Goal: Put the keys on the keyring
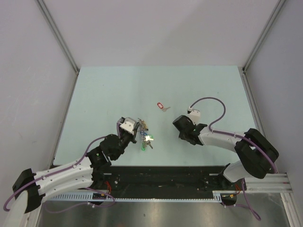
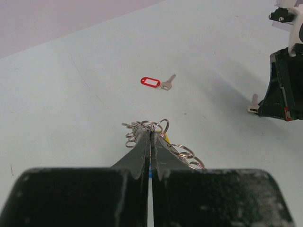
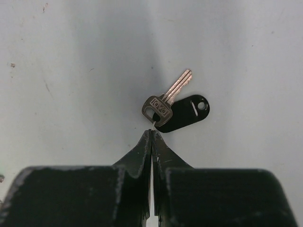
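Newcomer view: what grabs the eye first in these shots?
The red-tagged key lies alone on the pale table, beyond both arms. Nearer the table's middle, the left tool is shut on the keyring, a tangle of small rings. The right tool is close to a silver key with a black tag.

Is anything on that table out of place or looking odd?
One silver key with a red plastic tag lies alone on the green table, apart from the bunch of keys and rings pinched in the left gripper and the black-tagged key lying by the right gripper. Nothing looks broken or spilled.
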